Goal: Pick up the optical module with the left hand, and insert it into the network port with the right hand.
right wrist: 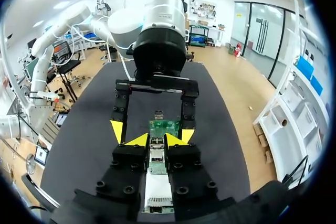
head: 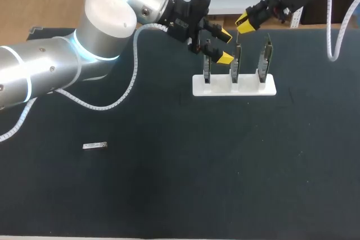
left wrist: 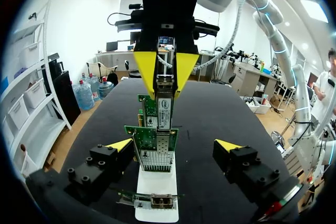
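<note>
The right end effector (head: 245,24) hangs over the worktop (head: 225,167) above the white rack's (head: 234,85) middle network card (head: 237,63), pinching the optical module (left wrist: 164,103), while the left end effector (head: 224,46) gapes empty alongside: pickup looks done, insertion remains, a second module (head: 94,146) lies apart.

Matt dark table (head: 169,195); smooth white plastic stand (head: 247,89); shiny metal module (left wrist: 164,85).
</note>
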`<action>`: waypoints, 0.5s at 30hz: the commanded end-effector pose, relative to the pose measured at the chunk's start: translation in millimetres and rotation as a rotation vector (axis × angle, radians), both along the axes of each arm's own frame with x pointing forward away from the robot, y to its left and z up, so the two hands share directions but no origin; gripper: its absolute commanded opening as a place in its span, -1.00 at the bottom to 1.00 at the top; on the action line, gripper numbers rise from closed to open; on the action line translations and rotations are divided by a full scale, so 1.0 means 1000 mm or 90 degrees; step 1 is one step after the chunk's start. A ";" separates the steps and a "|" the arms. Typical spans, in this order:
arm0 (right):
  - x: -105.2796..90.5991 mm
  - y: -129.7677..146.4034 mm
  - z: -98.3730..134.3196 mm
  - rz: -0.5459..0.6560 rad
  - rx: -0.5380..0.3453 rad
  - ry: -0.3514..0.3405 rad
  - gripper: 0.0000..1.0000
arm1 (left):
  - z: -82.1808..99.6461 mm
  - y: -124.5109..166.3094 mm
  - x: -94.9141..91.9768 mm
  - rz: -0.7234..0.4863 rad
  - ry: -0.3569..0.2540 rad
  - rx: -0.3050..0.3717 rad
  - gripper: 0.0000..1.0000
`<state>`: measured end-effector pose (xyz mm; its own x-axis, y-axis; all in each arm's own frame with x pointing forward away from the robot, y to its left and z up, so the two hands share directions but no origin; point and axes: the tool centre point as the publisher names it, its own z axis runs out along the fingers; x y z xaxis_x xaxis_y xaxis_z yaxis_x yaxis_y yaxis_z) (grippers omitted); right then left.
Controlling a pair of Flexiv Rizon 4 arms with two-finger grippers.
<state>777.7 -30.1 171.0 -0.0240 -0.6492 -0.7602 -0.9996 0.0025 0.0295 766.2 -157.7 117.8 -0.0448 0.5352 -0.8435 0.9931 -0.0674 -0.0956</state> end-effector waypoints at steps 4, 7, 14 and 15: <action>-0.003 0.001 -0.002 -0.002 -0.001 -0.001 -1.00 | 0.000 -0.001 0.003 -0.003 0.002 0.003 1.00; -0.003 0.001 -0.004 -0.003 -0.003 0.002 -1.00 | 0.000 -0.001 0.003 -0.003 0.002 0.003 1.00; -0.003 0.000 -0.005 -0.006 -0.005 0.006 -1.00 | 0.000 -0.001 0.003 -0.003 0.002 0.003 1.00; -0.003 0.000 -0.006 -0.006 -0.005 0.006 -1.00 | 0.000 -0.001 0.003 -0.003 0.002 0.003 1.00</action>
